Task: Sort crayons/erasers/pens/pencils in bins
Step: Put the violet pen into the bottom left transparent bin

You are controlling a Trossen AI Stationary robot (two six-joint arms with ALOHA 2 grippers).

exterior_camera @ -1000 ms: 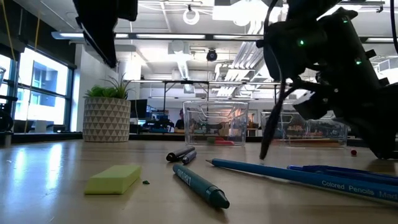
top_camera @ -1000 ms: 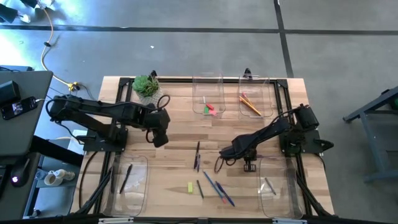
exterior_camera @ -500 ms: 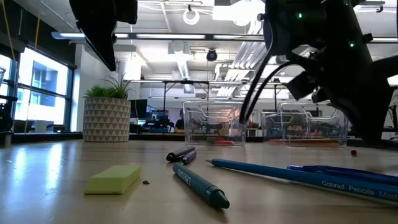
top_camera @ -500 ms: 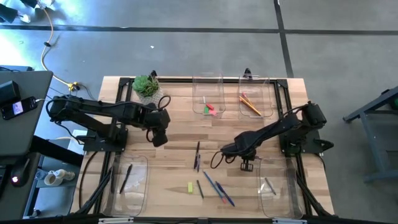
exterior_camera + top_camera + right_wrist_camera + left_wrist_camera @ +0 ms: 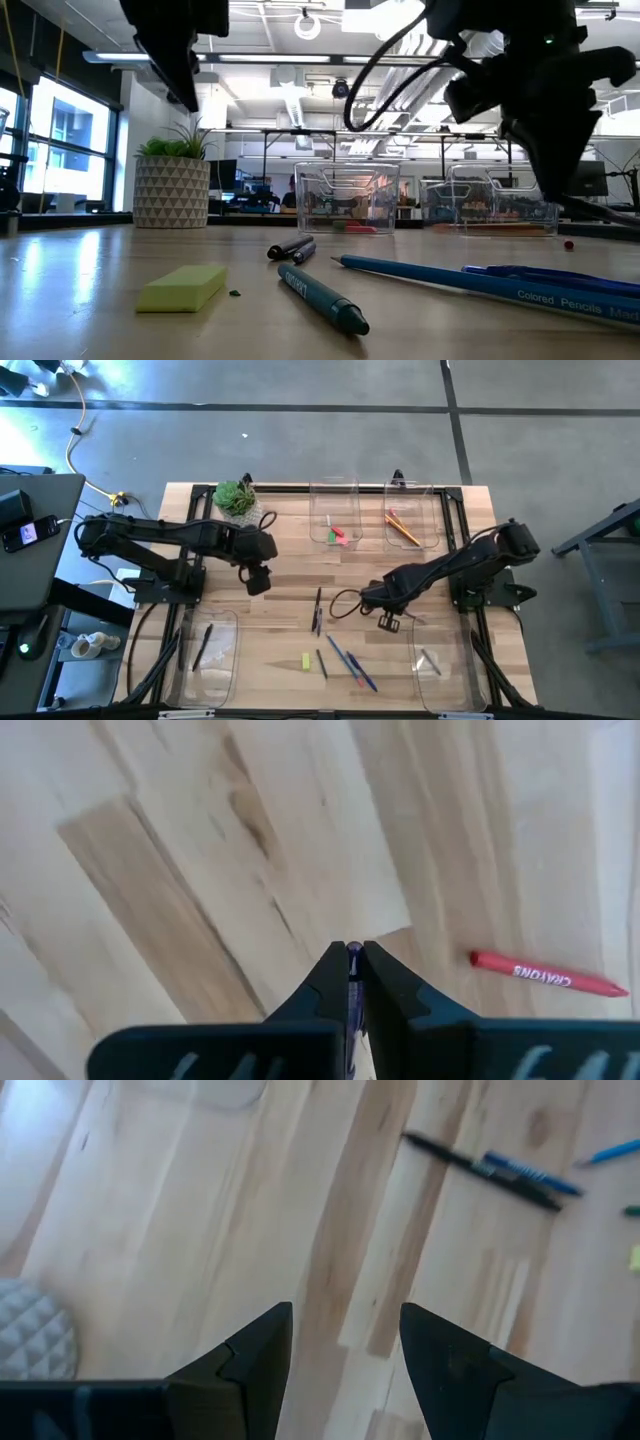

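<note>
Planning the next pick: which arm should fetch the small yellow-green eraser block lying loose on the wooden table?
Left. The left gripper is open and empty; the right gripper is shut on a thin purple stick. The yellow-green eraser lies between them.

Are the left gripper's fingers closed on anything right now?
No. In the left wrist view the left gripper has its fingers spread apart, with only bare wooden table showing between them.
</note>
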